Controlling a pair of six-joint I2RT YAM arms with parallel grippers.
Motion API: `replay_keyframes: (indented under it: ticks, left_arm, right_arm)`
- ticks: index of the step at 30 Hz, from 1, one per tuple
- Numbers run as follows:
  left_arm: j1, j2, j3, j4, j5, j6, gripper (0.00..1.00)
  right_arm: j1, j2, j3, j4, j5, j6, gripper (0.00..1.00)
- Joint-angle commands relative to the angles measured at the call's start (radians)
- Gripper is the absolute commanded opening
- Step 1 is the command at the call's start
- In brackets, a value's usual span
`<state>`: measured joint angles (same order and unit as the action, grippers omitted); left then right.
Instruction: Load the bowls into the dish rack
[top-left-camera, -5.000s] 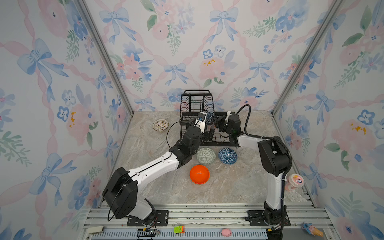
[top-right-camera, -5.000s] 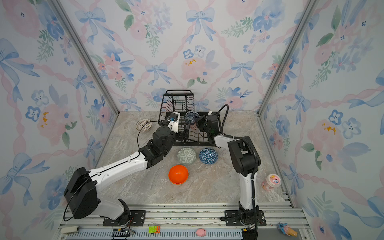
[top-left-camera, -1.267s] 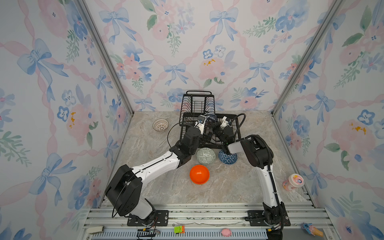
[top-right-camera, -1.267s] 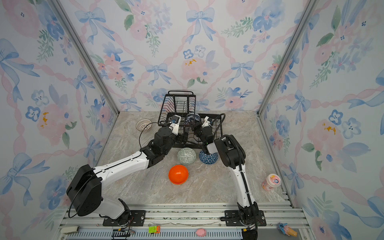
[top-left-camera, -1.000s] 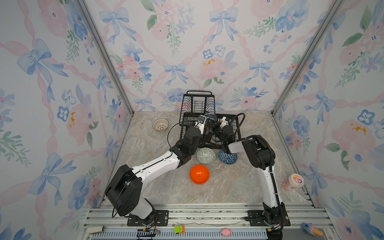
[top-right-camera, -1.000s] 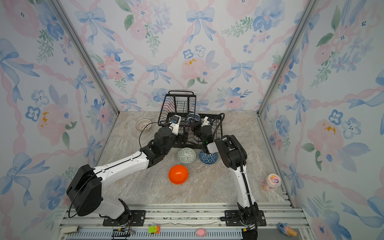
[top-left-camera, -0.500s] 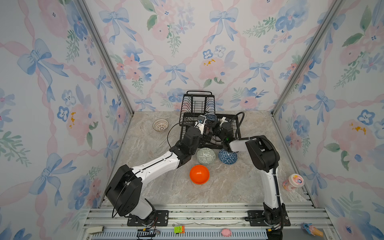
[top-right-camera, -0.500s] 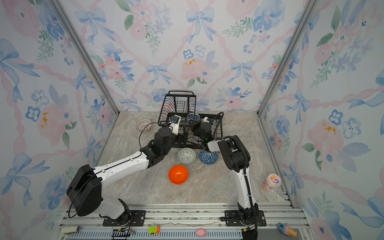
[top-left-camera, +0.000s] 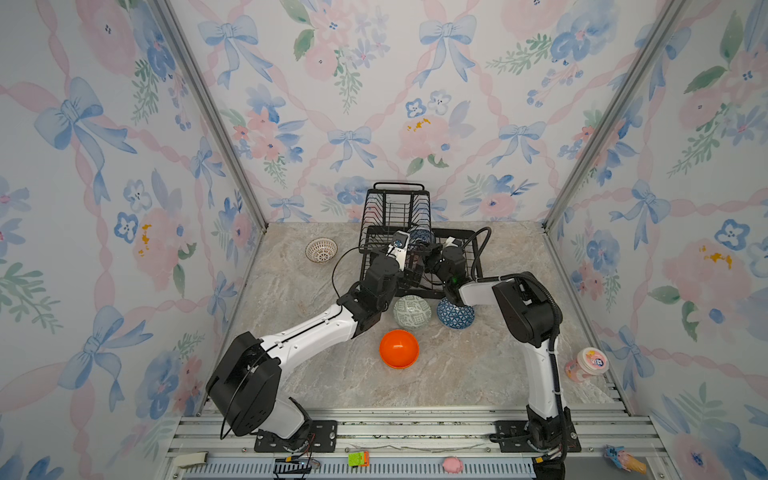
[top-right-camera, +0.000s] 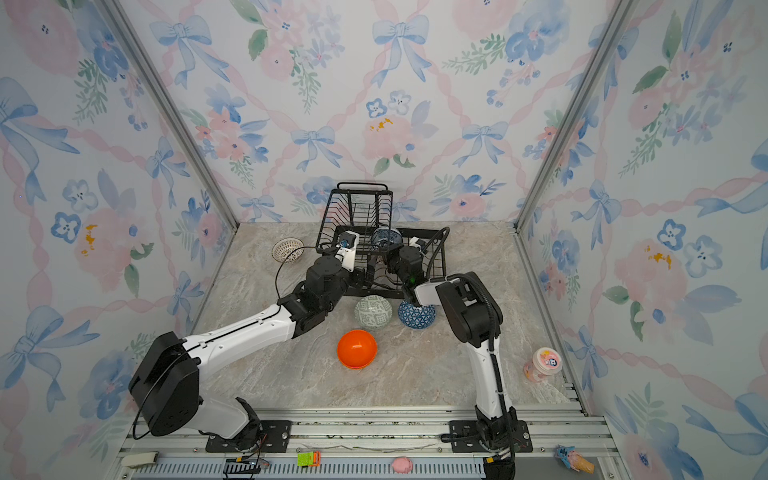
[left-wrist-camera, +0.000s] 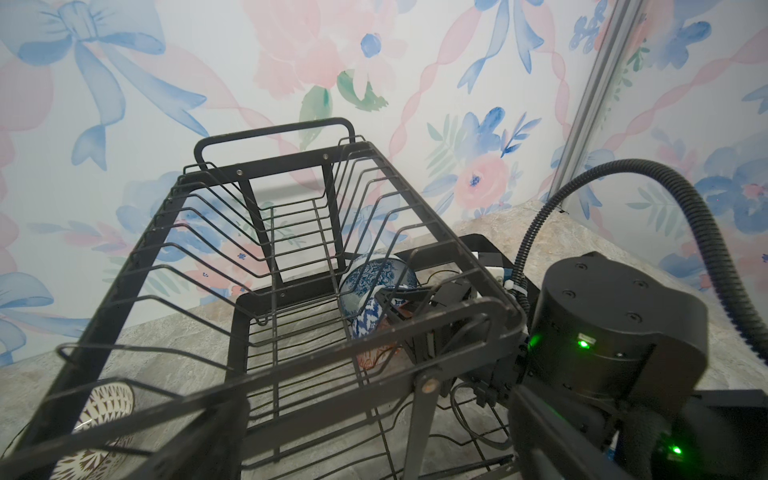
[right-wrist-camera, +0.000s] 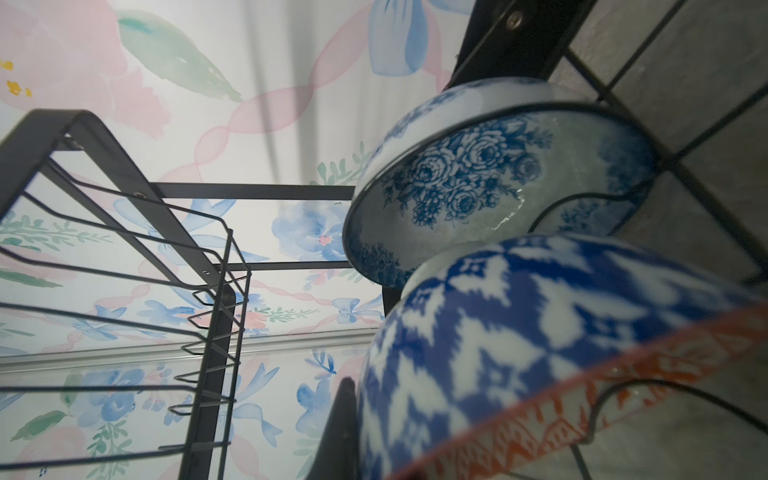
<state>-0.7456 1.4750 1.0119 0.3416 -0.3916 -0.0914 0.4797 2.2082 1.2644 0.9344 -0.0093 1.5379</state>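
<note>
The black wire dish rack (top-left-camera: 397, 199) (top-right-camera: 360, 195) (left-wrist-camera: 270, 133) stands at the back wall. In its lower tray a blue-and-white bowl (top-left-camera: 420, 237) (right-wrist-camera: 478, 178) stands on edge. Just in front of it, my right gripper (top-left-camera: 428, 254) is shut on the rim of another blue-and-white bowl, red-orange inside; one finger (right-wrist-camera: 338, 424) lies on its outside. My left gripper (top-left-camera: 409, 262) (left-wrist-camera: 374, 407) is open at the rack's front, a rack rail crossing between its fingers. On the table lie the white lattice (top-left-camera: 321, 250), grey-green (top-left-camera: 411, 311), dark blue (top-left-camera: 456, 313) and orange (top-left-camera: 399, 349) bowls.
A pink-lidded cup (top-left-camera: 588, 363) stands at the right wall. Small toys lie on the front rail (top-left-camera: 415, 432). The right arm's black cable (top-left-camera: 482, 245) loops over the rack's right side. Flowered walls close in on three sides.
The right arm's elbow has swung a little to the left while its gripper stays in the rack with the bowl. The left arm has moved down a little.
</note>
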Motion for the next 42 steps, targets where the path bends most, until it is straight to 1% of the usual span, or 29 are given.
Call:
replay_keyframes:
  ticks: [1,3,6,21,26,35,42]
  left_arm:
    - [0.006,-0.026,-0.014,0.004,0.002,-0.019,0.98]
    - [0.006,-0.030,-0.013,0.000,0.002,-0.022,0.98]
    - [0.006,-0.034,-0.013,-0.007,-0.001,-0.021,0.98]
    - [0.009,-0.051,-0.025,-0.020,-0.007,-0.028,0.98]
    - [0.008,-0.051,-0.024,-0.019,-0.004,-0.032,0.98]
    - [0.012,-0.066,-0.032,-0.027,-0.006,-0.036,0.98]
    - [0.015,-0.077,-0.035,-0.037,-0.005,-0.043,0.98]
  right_arm:
    - [0.025,-0.030,-0.026,-0.087,0.000,0.023,0.03]
    - [0.030,-0.032,-0.021,-0.112,-0.001,0.018,0.04]
    - [0.036,-0.033,-0.023,-0.117,0.008,0.024,0.08]
    - [0.049,-0.031,-0.031,-0.144,0.012,0.054,0.15]
    - [0.050,-0.043,-0.031,-0.154,0.014,0.051,0.17]
    - [0.047,-0.052,-0.036,-0.154,0.010,0.042,0.25]
    - [0.036,-0.077,-0.043,-0.169,0.002,0.023,0.29]
